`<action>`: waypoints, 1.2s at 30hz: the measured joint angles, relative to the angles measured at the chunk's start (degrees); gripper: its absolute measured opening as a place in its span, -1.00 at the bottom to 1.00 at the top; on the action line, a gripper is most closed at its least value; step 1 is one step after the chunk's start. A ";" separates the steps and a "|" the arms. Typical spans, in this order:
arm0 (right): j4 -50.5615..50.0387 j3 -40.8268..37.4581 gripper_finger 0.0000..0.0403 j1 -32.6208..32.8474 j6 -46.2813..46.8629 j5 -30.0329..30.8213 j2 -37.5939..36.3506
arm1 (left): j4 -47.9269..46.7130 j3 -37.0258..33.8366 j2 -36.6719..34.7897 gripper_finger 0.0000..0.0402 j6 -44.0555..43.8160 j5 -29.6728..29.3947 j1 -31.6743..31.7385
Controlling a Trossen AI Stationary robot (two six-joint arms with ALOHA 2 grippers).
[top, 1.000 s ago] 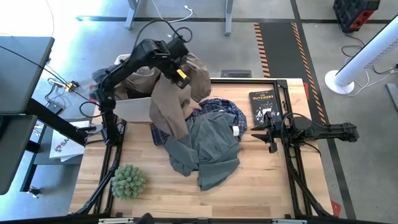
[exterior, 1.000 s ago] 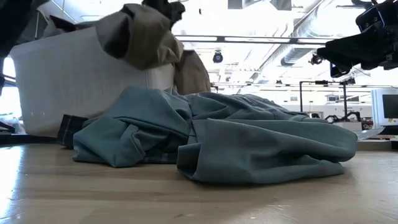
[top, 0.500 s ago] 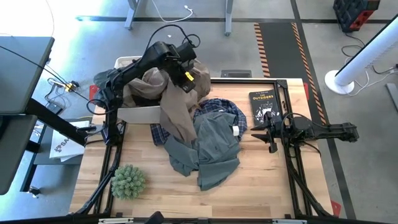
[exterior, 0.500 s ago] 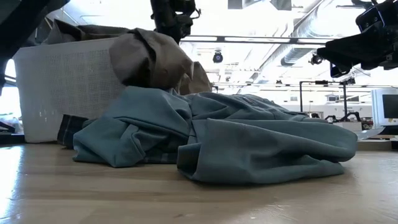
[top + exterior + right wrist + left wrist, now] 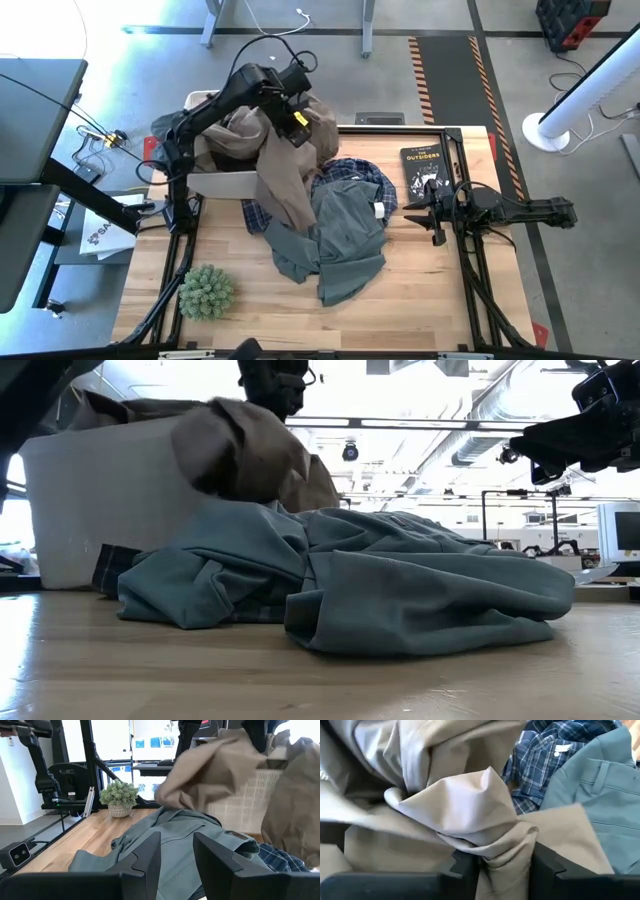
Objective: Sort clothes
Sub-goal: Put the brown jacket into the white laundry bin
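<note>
My left gripper [image 5: 291,112] is above the far right corner of the white basket [image 5: 215,183], shut on the taupe-brown garment [image 5: 283,175]. That garment lies partly in the basket. Its tail hangs over the basket's right rim onto the pile. The grey-green trousers lie crumpled on the table's middle, over the blue plaid shirt [image 5: 358,175]. My right gripper [image 5: 428,213] waits, open and empty, right of the pile. The thin white garment does not show plainly. My left gripper pinches a bunched fold of the taupe-brown garment [image 5: 506,854] between its two fingers [image 5: 465,869], several layers thick. The fingers come from above, slanting down. The cloth hangs slack below them, part in the basket and its tail [image 5: 288,205] on the pile.
A black book [image 5: 424,170] lies at the far right of the table, beside my right arm. A small green plant [image 5: 206,291] stands at the near left corner. Bare wood shows along the near edge [image 5: 400,320].
My left gripper has stayed nearly in place, over the basket, still shut on the taupe-brown garment. The bunched cloth, held high before, has come down and now drapes into the basket and over its rim. Its tail stays on the pile.
</note>
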 joint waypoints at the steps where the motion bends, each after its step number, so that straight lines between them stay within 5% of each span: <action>1: 0.01 0.00 -0.44 0.00 0.01 0.00 0.00 | -0.05 0.00 0.05 -0.36 0.26 0.51 0.32; 8: 0.01 0.00 -0.44 0.00 0.01 0.00 0.00 | -2.63 0.07 -1.02 0.01 -2.29 2.58 1.49; 17: 0.01 0.00 -0.44 0.00 0.01 0.00 0.00 | 2.46 -8.90 -0.54 -0.01 -1.03 2.25 -1.22; 21: -0.01 0.00 -0.44 0.00 0.01 0.00 0.00 | 0.79 -11.87 -0.52 -0.24 -1.01 1.80 -1.24; 27: 0.01 0.00 -0.44 0.00 0.01 0.00 0.00 | -1.37 -6.60 -1.78 -0.91 -0.82 2.85 -1.46; 36: -0.01 0.00 -0.44 0.00 0.01 0.00 0.00 | -2.79 3.26 -5.31 -0.98 -1.81 2.20 0.77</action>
